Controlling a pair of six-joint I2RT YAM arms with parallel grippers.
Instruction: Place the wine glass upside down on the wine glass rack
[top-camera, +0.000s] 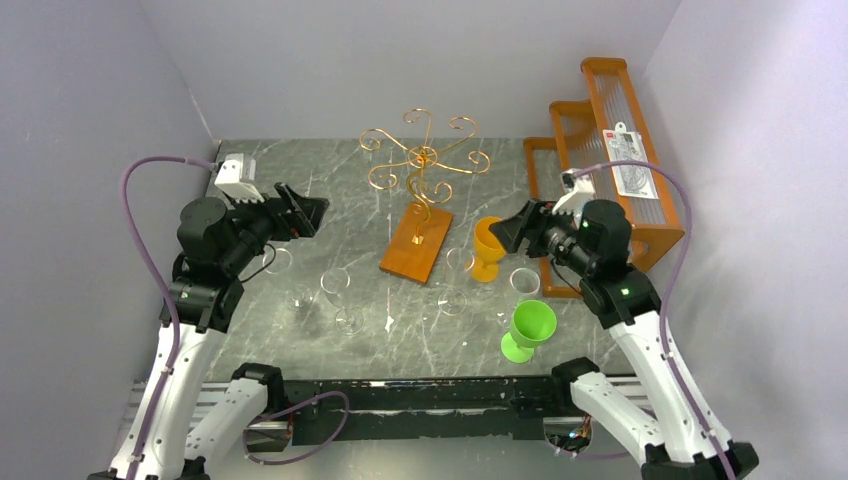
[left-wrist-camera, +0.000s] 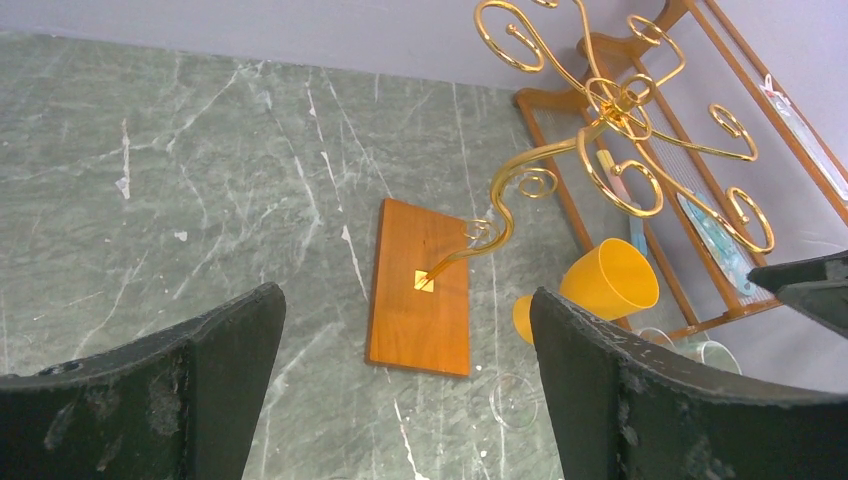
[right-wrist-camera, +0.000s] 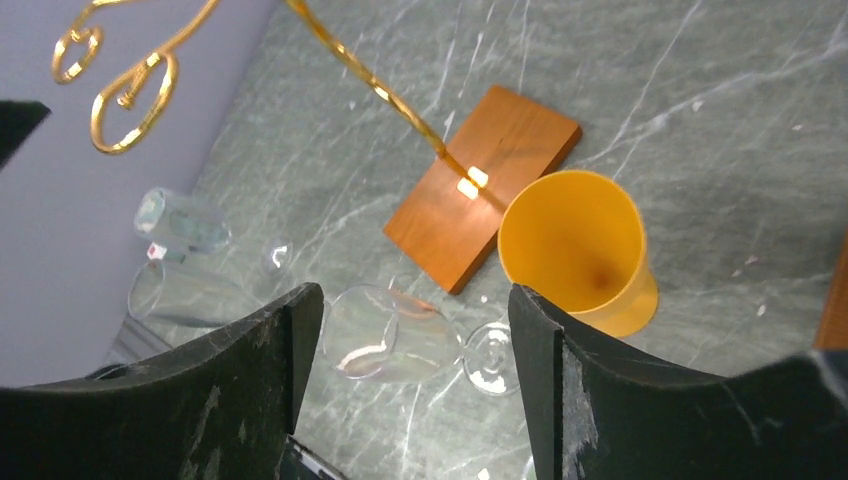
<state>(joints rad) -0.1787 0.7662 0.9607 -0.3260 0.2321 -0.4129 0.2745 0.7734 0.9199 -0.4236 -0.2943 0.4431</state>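
Note:
The wine glass rack, a gold wire tree (top-camera: 425, 160) on a wooden base (top-camera: 417, 245), stands mid-table. Its scroll arms (left-wrist-camera: 610, 110) and base (left-wrist-camera: 420, 290) fill the left wrist view, and its base (right-wrist-camera: 480, 190) shows in the right wrist view. A clear wine glass (top-camera: 457, 275) stands just right of the base. In the right wrist view this wine glass (right-wrist-camera: 400, 335) lies below and between the jaws, untouched. My right gripper (top-camera: 515, 232) (right-wrist-camera: 415, 300) hangs open above it. My left gripper (top-camera: 305, 212) (left-wrist-camera: 407, 305) is open and empty, left of the rack.
An orange goblet (top-camera: 487, 245) (right-wrist-camera: 580, 250) stands beside the rack base, and a green goblet (top-camera: 528, 328) is nearer the front. Other clear glasses (top-camera: 340, 295) (top-camera: 523, 283) stand around. An orange stepped shelf (top-camera: 610, 150) lines the right wall.

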